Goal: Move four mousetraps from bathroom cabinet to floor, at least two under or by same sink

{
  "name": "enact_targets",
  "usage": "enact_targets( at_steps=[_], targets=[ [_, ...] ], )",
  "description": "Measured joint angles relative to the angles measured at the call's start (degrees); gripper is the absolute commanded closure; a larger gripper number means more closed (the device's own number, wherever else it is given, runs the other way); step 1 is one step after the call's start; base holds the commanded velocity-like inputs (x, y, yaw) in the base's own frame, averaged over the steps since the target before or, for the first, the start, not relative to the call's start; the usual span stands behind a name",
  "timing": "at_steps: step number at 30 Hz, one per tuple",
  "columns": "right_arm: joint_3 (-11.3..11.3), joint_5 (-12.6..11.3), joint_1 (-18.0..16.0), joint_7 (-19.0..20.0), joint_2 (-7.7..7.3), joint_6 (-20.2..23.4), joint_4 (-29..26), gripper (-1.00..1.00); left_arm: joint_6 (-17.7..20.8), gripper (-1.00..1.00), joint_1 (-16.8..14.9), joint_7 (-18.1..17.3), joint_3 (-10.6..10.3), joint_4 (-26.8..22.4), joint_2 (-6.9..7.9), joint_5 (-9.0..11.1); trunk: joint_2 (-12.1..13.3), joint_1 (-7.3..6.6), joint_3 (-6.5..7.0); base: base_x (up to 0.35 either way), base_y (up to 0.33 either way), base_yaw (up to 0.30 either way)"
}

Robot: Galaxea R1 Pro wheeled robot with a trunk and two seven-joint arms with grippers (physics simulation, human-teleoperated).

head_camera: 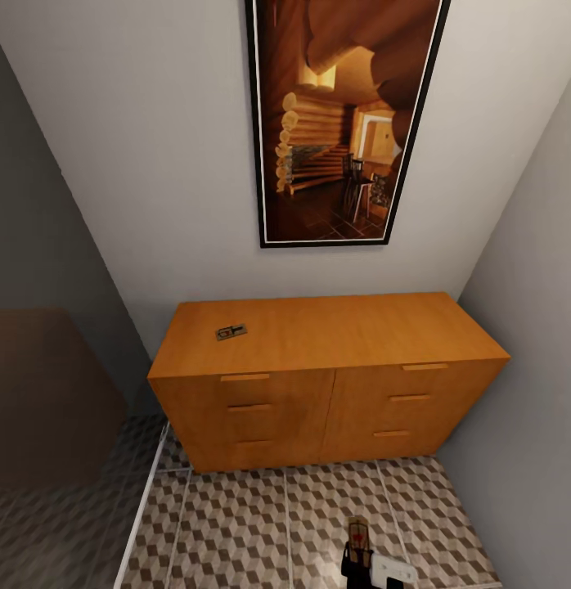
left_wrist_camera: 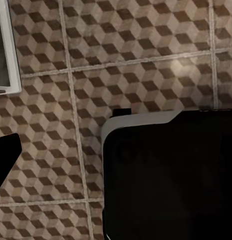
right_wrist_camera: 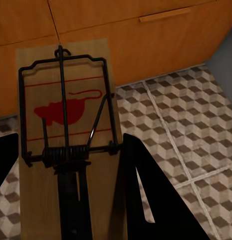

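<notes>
Right gripper is clamped on a mousetrap, board held out above the bathroom floor just near of the cabinet; the held trap sits low centre-right in the head view. Second mousetrap lies flat on the cabinet top, left part. All drawers closed. Left gripper fingers: one dark tip over tiles, opening cannot be judged. Framed picture on the far wall.
</notes>
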Motion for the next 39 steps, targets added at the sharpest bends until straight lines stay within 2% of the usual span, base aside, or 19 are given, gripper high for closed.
enact_targets(
  at_steps=[6, 9, 12, 13, 14, 15, 16, 17, 19, 24, 31, 37, 39],
  targets=[
    [0.12, -0.12, 0.0, -0.03, -0.34, -0.07, 0.08, 1.0, 0.16, -1.0, -0.01, -0.05, 0.05, -3.62, -0.06, -0.02, 0.0, 0.0, 0.0, 0.0, 0.0, 0.0],
    [0.17, -0.14, 0.0, 0.02, -0.63, -0.08, 0.14, 1.0, 2.34, -1.0, -0.01, -0.09, 0.06, -9.17, -0.08, -0.06, 0.0, 0.0, 0.0, 0.0, 0.0, 0.0],
    [0.23, -0.1, 0.0, 0.03, -0.96, -0.09, 0.21, 1.0, 9.25, -1.0, -0.01, -0.19, 0.05, -15.49, -0.1, -0.08, 0.0, 0.0, 0.0, 0.0, 0.0, 0.0],
    [0.23, -0.12, 0.0, 0.09, -1.18, -0.09, 0.25, 1.0, 13.96, -1.0, -0.03, -0.22, -0.01, -19.38, -0.07, -0.1, 0.0, 0.0, 0.01, 0.0, 0.0, 0.0],
    [0.29, -0.09, 0.0, 0.18, -1.29, -0.09, 0.26, 1.0, 16.38, -1.0, -0.04, -0.25, -0.06, -21.61, -0.03, -0.08, 0.0, 0.0, 0.01, 0.0, 0.0, 0.0],
    [0.28, -0.09, 0.0, 0.57, -1.53, -0.09, 0.28, 1.0, 21.29, -1.0, -0.05, -0.27, -0.16, -25.91, 0.06, -0.1, 0.0, 0.0, 0.01, 0.0, 0.0, 0.0],
    [0.29, -0.08, 0.0, 0.9, -1.71, -0.09, 0.29, 1.0, 23.77, -1.0, -0.04, -0.29, -0.19, -28.27, 0.1, -0.09, 0.0, 0.0, 0.01, 0.0, 0.0, 0.0],
    [0.27, -0.11, 0.0, 1.7, -2.14, -0.1, 0.3, 1.0, 27.9, -1.0, -0.04, -0.34, -0.25, -32.38, 0.16, -0.11, 0.0, 0.0, 0.01, 0.0, 0.0, 0.0],
    [0.31, -0.09, 0.0, 3.06, -2.75, -0.09, 0.3, 1.0, 32.59, -1.0, -0.04, -0.36, -0.31, -38.26, 0.2, -0.12, 0.0, 0.0, 0.01, 0.0, 0.0, 0.0],
    [0.37, -0.06, 0.0, 4.7, -3.41, -0.09, 0.31, 1.0, 39.33, -1.0, -0.02, -0.36, -0.35, -49.41, -0.01, -0.19, 0.0, 0.0, 0.01, 0.0, 0.0, 0.0],
    [0.34, -0.05, 0.0, 5.1, -3.57, -0.01, 0.31, 1.0, 52.29, -1.0, -0.05, -0.36, -0.36, -64.69, -0.59, -0.25, 0.0, 0.0, 0.01, 0.0, 0.0, 0.0],
    [0.32, -0.05, 0.0, 5.13, -3.58, 0.0, 0.31, 1.0, 57.69, -1.0, -0.19, -0.36, -0.36, -73.14, -1.52, -0.27, 0.01, 0.0, 0.01, 0.0, 0.0, 0.0],
    [0.32, -0.05, 0.0, 5.13, -3.58, 0.0, 0.31, 1.0, 58.4, -1.0, -0.3, -0.38, -0.36, -73.97, -1.68, -0.29, 0.01, 0.0, 0.01, 0.0, 0.0, 0.0]
  ],
)
